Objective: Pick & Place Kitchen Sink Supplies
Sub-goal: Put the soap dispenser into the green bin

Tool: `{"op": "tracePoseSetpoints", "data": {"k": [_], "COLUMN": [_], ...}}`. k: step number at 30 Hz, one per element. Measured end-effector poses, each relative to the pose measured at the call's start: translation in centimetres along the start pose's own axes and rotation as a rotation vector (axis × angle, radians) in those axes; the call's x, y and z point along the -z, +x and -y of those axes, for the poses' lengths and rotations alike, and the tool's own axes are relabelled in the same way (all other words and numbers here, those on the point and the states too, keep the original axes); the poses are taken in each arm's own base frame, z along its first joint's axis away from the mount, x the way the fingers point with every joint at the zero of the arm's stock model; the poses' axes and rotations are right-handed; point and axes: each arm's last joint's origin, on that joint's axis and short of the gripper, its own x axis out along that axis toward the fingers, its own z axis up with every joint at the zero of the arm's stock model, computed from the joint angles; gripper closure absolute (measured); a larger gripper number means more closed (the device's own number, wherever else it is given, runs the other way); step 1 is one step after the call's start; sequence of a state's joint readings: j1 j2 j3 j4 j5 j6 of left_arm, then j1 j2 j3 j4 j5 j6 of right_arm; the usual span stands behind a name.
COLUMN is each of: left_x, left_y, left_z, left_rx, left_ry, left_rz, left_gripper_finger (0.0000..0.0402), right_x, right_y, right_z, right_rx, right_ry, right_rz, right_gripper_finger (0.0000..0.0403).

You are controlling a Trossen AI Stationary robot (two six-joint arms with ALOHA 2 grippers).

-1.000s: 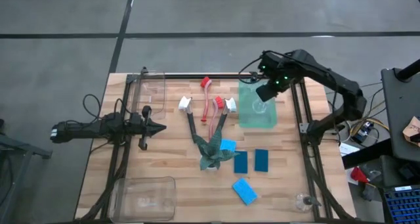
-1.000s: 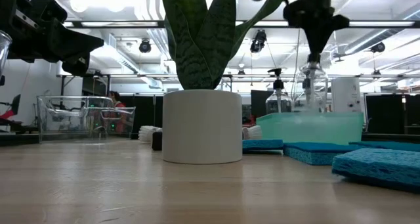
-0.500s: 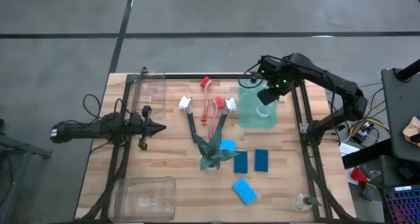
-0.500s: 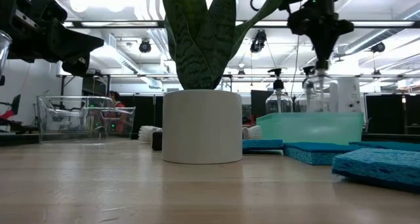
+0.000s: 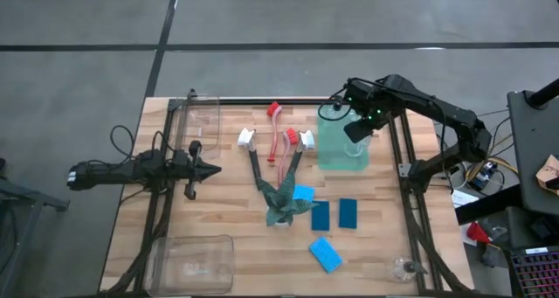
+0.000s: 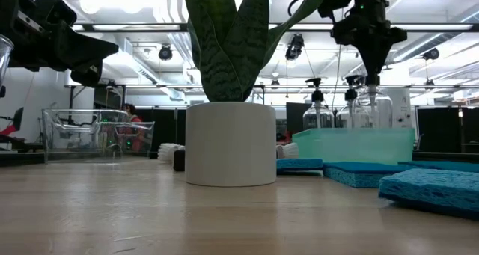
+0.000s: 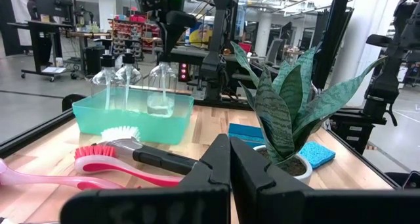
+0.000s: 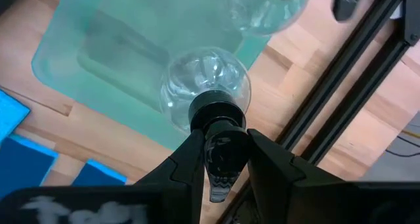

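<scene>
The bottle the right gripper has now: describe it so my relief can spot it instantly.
Find the teal tray at the table's far right. The clear bottle hangs over it, its black cap pinched by the right gripper. The other bottles in the tray stand free; this one alone is gripped.

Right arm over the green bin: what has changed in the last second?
The right gripper, shut on the clear bottle by its black cap, has carried it sideways over the teal bin, toward the bin's outer side, and lowered it a little in the low view. It has not let go. The left gripper stays shut at the table's left; brushes, sponges and plant are unmoved.
</scene>
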State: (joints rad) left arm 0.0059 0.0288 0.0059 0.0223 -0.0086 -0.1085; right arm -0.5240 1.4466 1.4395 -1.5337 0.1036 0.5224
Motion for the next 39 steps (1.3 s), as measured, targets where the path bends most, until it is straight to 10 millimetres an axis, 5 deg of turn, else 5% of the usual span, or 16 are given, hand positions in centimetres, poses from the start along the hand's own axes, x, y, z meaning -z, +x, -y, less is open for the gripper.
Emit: {"op": "tracePoseSetpoints", "data": {"k": [21, 31, 39], "left_x": [0.0, 0.0, 0.0], "left_y": [0.0, 0.0, 0.0], "left_z": [0.0, 0.0, 0.0], "left_rx": [0.0, 0.0, 0.0], "left_ry": [0.0, 0.0, 0.0], "left_rz": [0.0, 0.0, 0.0], "left_gripper_finger": [0.0401, 0.0401, 0.0401], "right_x": [-1.0, -0.5, 2.1], "right_y": [0.9, -1.2, -3.3], "right_z": [-0.7, -0.3, -0.3], "right_rx": [-0.011, -0.047, -0.171], "right_ry": [-0.06, -0.07, -0.049], "right_rz": [-0.004, 0.023, 0.017], "right_gripper_finger": [0.0245, 0.0192, 0.0177]}}
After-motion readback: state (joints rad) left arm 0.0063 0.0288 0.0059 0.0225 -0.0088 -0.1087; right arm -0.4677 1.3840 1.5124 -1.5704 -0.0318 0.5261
